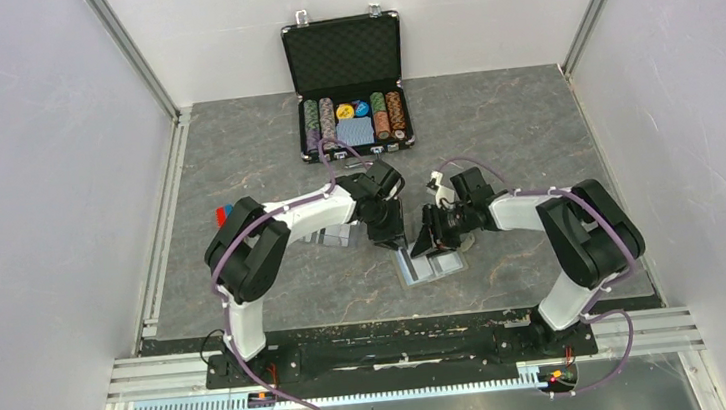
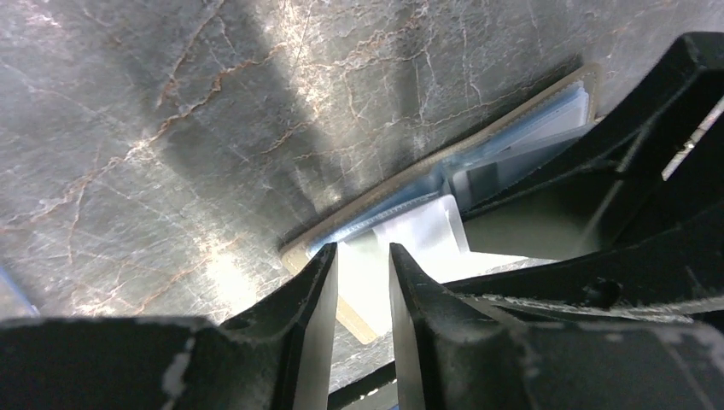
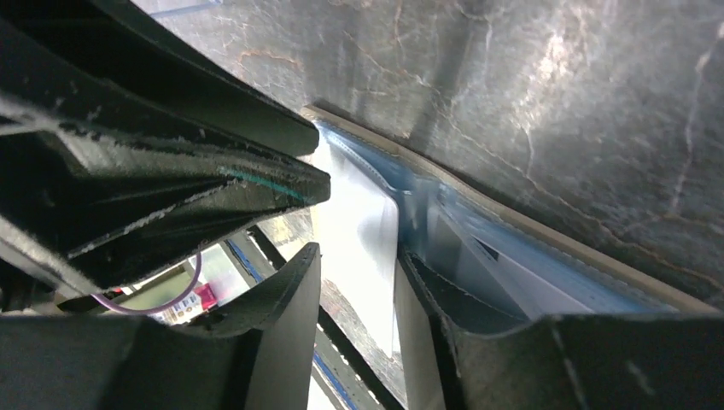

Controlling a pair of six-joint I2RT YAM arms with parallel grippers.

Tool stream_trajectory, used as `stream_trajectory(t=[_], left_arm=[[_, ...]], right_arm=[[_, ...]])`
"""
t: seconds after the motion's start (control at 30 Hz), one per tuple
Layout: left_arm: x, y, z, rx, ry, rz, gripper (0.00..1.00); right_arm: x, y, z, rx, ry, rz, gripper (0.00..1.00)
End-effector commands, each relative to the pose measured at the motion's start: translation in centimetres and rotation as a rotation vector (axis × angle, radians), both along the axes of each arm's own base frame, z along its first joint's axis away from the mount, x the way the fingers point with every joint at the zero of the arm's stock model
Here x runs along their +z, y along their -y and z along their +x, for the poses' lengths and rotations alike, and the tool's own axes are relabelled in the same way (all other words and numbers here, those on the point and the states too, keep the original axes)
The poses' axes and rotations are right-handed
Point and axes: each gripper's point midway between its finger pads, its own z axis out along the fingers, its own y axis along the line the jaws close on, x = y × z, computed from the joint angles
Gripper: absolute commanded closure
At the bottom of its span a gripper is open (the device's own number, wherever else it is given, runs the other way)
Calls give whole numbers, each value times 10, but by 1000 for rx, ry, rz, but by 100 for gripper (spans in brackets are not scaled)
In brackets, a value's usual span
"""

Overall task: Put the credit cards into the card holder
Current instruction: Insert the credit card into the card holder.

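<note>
The left tool (image 2: 363, 256) and right tool (image 3: 357, 254) are both a little apart over the credit card (image 2: 423, 231) on the open card holder (image 2: 521, 128) — one bump could push it off crooked.

I see plain white walls (image 1: 22, 147) on three sides | aluminium posts (image 1: 131, 51) in back corners | grey marbled tabletop (image 1: 531, 108), rust veins | glare (image 2: 226, 275) on it, wrist views
</note>
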Motion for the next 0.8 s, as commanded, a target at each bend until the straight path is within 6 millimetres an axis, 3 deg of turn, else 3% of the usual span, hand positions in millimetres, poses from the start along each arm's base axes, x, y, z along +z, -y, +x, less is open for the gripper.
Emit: stream_trajectory(t=[0.0, 0.17, 0.33, 0.53, 0.77], left_arm=[[32, 6, 14, -28, 103, -26, 67], [12, 14, 4, -57, 51, -21, 85], [-12, 6, -7, -65, 6, 29, 97], [-26, -6, -11, -72, -13, 94, 98], [-19, -7, -4, -87, 19, 112, 98]], right_arm=[[-1, -5, 16, -11, 24, -14, 56], [0, -1, 11, -4, 32, -29, 44], [3, 4, 7, -4, 46, -53, 36], [14, 9, 7, 18, 67, -83, 27], [26, 18, 17, 49, 123, -165, 25]])
